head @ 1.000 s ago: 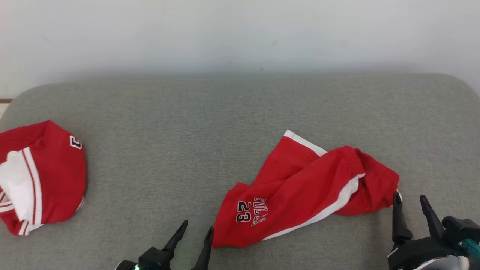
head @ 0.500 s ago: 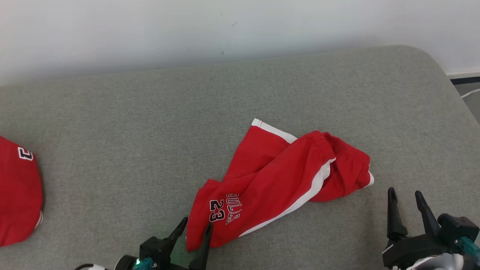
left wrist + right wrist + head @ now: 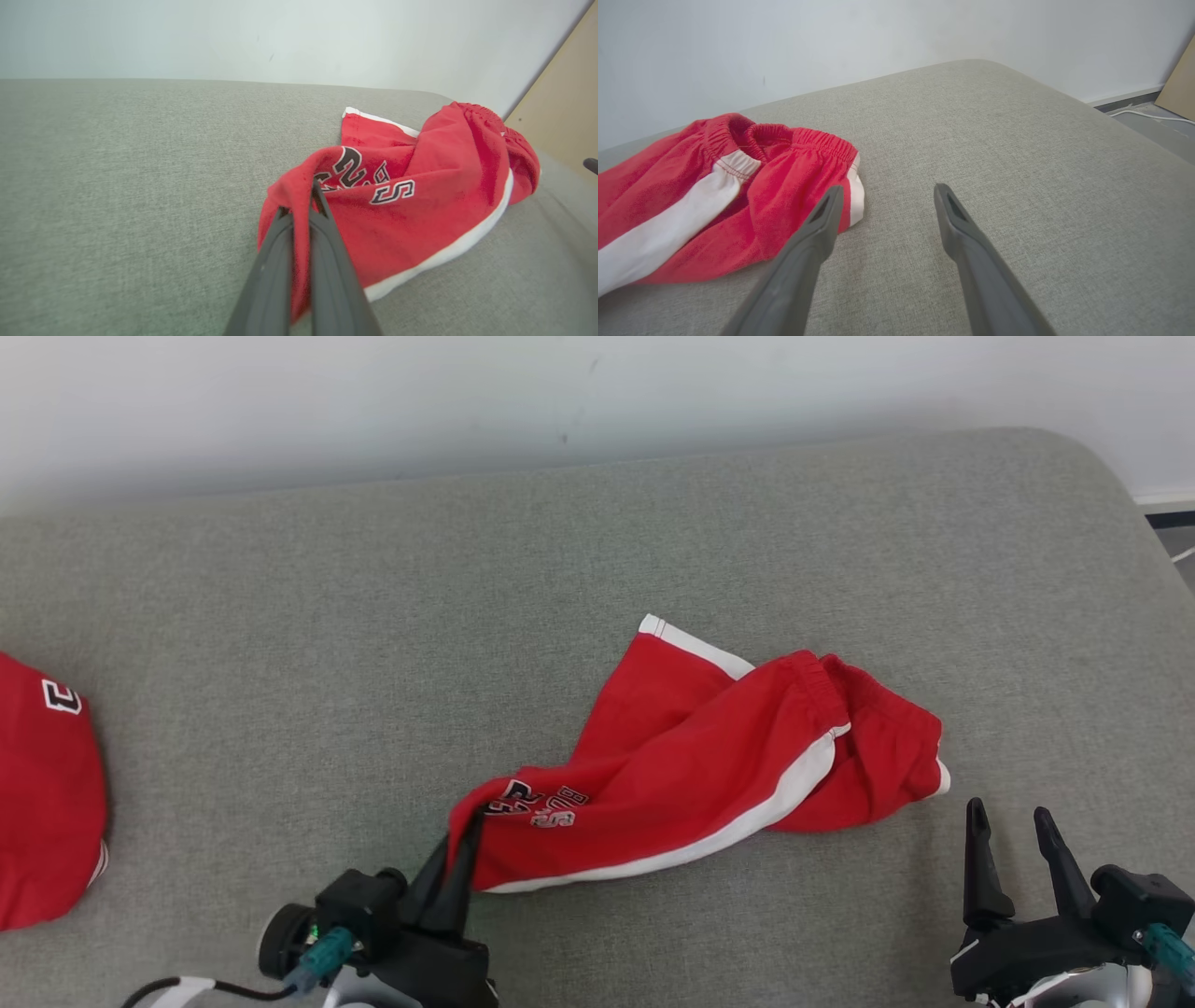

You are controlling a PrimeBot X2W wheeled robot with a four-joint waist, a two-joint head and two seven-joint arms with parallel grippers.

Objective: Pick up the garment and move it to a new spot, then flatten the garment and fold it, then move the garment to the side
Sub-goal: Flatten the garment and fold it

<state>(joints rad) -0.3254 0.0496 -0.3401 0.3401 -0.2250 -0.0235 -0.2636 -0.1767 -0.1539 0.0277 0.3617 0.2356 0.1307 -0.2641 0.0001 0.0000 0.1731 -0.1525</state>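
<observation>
The garment [image 3: 709, 765] is a pair of red shorts with white side stripes and dark printed lettering, lying crumpled on the grey cushion. My left gripper [image 3: 464, 831] is shut on the garment's near left leg hem, which is pulled up into a peak; the left wrist view has the two fingers pinched together on that red cloth [image 3: 397, 186] at the gripper [image 3: 301, 200]. My right gripper [image 3: 1008, 821] stands open just right of the waistband end, apart from it. In the right wrist view the elastic waistband [image 3: 775, 140] lies left of the open gripper [image 3: 887, 193].
A second red and white garment [image 3: 42, 803] lies at the far left edge of the cushion [image 3: 280, 644]. A white wall runs behind. The cushion's rounded right corner drops to the floor, where a white cable [image 3: 1153, 116] and a tan board [image 3: 1178, 84] stand.
My left gripper has closed on the leg hem and moved it across the cushion, bunching the lettering. The head camera has turned right, shifting the whole picture. The right gripper stays open.
</observation>
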